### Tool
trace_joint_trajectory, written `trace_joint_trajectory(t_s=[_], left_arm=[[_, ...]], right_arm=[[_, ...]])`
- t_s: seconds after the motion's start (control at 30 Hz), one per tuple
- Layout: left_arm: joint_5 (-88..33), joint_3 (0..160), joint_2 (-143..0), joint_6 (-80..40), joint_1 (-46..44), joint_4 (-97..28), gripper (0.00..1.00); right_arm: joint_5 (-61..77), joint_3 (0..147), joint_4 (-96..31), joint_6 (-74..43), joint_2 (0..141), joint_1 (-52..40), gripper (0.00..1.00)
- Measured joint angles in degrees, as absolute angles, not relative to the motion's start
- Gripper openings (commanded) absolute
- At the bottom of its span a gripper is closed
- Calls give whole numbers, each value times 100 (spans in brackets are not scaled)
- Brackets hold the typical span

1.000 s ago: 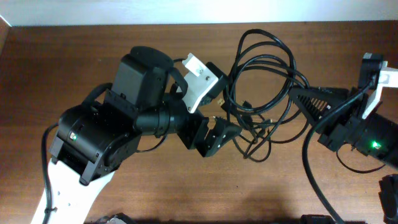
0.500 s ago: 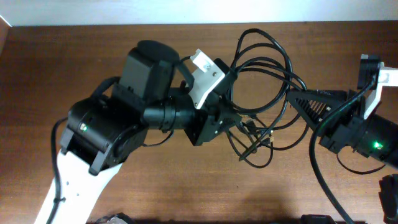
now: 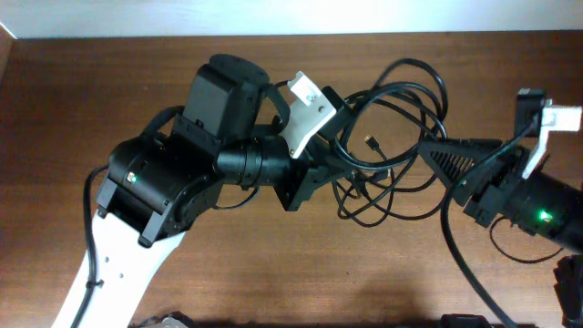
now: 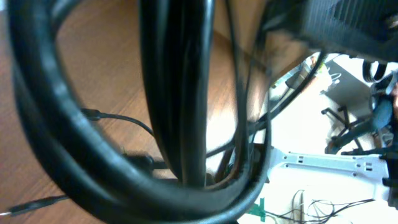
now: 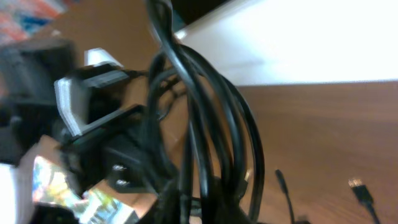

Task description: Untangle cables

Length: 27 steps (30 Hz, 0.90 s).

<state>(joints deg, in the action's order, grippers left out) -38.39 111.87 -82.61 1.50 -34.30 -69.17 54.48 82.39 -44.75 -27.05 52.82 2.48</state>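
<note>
The cables (image 3: 393,169) are several thin black cords tangled in loops held up above the wooden table between the two arms, with a small gold plug (image 3: 372,141) in the middle. My left gripper (image 3: 321,175) sits inside the left side of the tangle, shut on strands. In the left wrist view the cables (image 4: 180,93) cross right in front of the lens and hide the jaws. My right gripper (image 3: 428,146) reaches into the right side of the loops. In the right wrist view the cables (image 5: 205,112) run down over its jaws and hide the gap.
The table's far edge meets a white wall (image 3: 291,16) just behind the cable loops. The right arm's own thick wire (image 3: 455,255) trails toward the front edge. Two loose plug ends (image 5: 357,186) hang in the air with the tangle. Dark objects (image 3: 164,321) sit at the front edge.
My left gripper has moved right into the tangle and shut. The cable loops are about where they were. The right arm has barely moved.
</note>
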Motion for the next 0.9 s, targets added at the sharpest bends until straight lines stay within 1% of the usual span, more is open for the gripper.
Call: trace_joint_trajectory(t_s=[0.13,0.23,0.37,0.5,0.7,0.9], left_arm=[[-3708,11187,-8261,403,-3430,-6997,0],[-3509,11187,-8261,733,-3430,-7220,0],[-3389,11187,-8261,1280,-3430,-7472,0],[-3046,11187,-8261,1702,-3430,-7787,0],[-2320,11187,-8261,2412,-3430,-8464,0],[-2095,11187,-8261,2880,-3430,-8556,0]], right_arm=[[4814,8248,-5349,-2250,5280,248,57],[4329,8239,-6016,-1627,5282,248,63],[4034,8239,-6702,-676,5280,248,63],[3715,8239,-6886,-137,5280,248,63],[3581,8239,-6886,60,5282,248,63],[4042,8239,-6888,458,5280,248,63]])
